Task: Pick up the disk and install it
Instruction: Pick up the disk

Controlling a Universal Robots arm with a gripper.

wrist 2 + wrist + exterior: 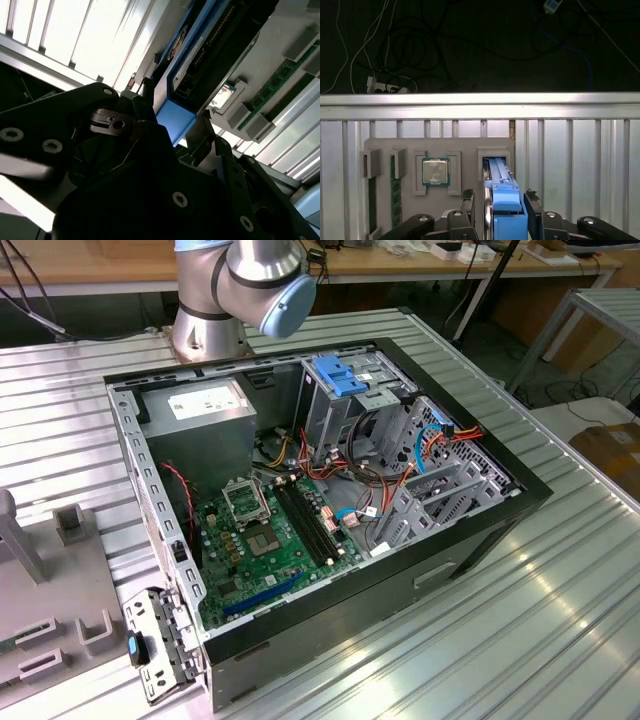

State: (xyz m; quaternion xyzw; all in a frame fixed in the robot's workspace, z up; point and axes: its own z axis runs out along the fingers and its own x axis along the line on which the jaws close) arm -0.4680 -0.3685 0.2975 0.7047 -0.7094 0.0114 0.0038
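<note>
The gripper (500, 196) straddles the disk (498, 172), which stands on edge in a slot of the grey moulded holder (470, 146). Whether it is clamped, I cannot tell. The drive is probably dense, rigid and shock-sensitive, best gripped across its flat metal faces, since the smooth blue plastic bracket may flex. A square processor (436, 171) sits nearby.

arm (238, 285): base jt upright | grpr (499, 202): fingers (468, 200) spread, not clamped

Ribbed metal counter (560, 570): open computer case (400, 585) mid-counter; grey holder tray (60, 585) near edge, exterior view's left; arm base (205, 335) near far edge.
</note>
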